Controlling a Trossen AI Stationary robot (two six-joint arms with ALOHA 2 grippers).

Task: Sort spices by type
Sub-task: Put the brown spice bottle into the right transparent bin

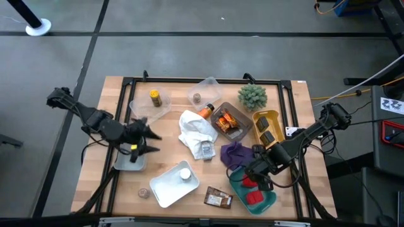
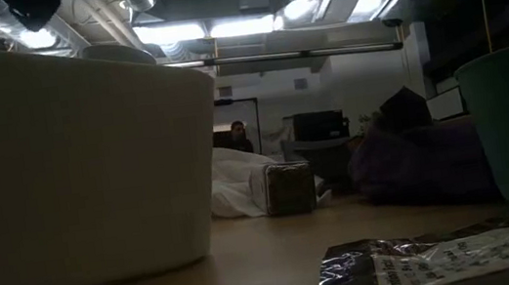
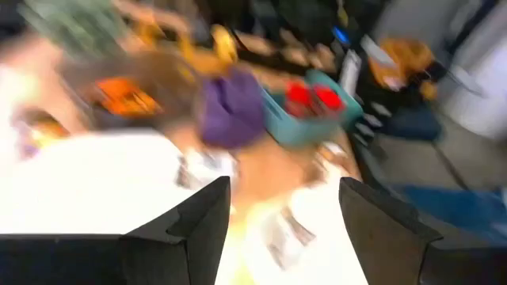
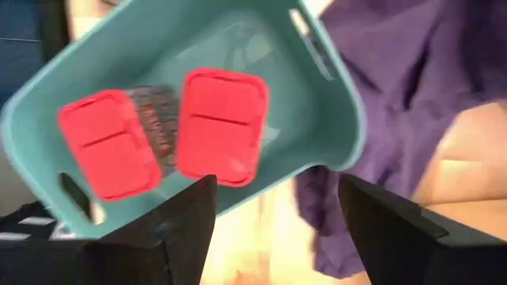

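Spices: scattered over the wooden table (image 1: 95, 170), some already in containers, some loose.
Red boxes: two red boxes (image 4: 222, 125) lie side by side in the teal tray (image 1: 273, 200) at the near right; the purple cloth (image 4: 396, 71) touches its far rim.
Yellow jar: a yellow jar (image 1: 154, 97) sits in a clear tray (image 1: 140, 111) at the far left.
Brown-capped jar: a small jar (image 1: 197, 97) lies in a second clear tray (image 1: 211, 85) at the far middle.
White-capped jar: a jar (image 1: 185, 174) rests on the white tray (image 1: 165, 190) at the near middle.
Packet: a flat brown packet (image 1: 218, 198) lies loose between the white tray and the teal tray.
Orange packets: several (image 1: 228, 123) lie in a brown tray beside the white cloth (image 1: 196, 129).
Left gripper: the left gripper (image 1: 149, 140) reaches in from the left, arm stretched high above the table, pointing right toward the white cloth; fingers (image 3: 198, 226) spread wide with nothing between them.
Right gripper: the right gripper (image 1: 257, 178) comes in from the right, arm bent, poised over the teal tray's far end; fingers (image 4: 186, 222) parted and empty, above the red boxes.
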